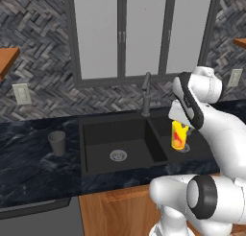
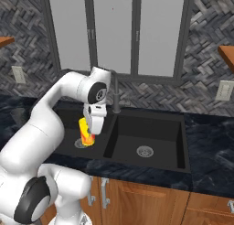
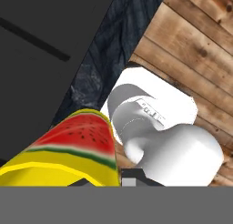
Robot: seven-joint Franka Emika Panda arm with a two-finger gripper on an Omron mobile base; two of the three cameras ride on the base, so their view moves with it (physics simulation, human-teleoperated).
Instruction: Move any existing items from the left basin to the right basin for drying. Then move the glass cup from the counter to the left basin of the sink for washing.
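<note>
My hand (image 1: 181,129) is clamped on the yellow chunk (image 1: 179,135), hanging straight below it over the sink's (image 1: 91,169) divider, right basin (image 2: 173,128) just beside.

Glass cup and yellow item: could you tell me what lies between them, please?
In the left base view, the left basin with its drain lies between the glass cup and the yellow item.

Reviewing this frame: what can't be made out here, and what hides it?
- End effector fingertips: covered by the hand's body and the yellow item in both base views; cut off at the bottom edge of the hand view.
- Whether the yellow item touches the basin floor: not clear in any view.
- Left basin drain: partly behind the item and arm in the right base view.
- Glass cup: too small to tell its contents.
</note>
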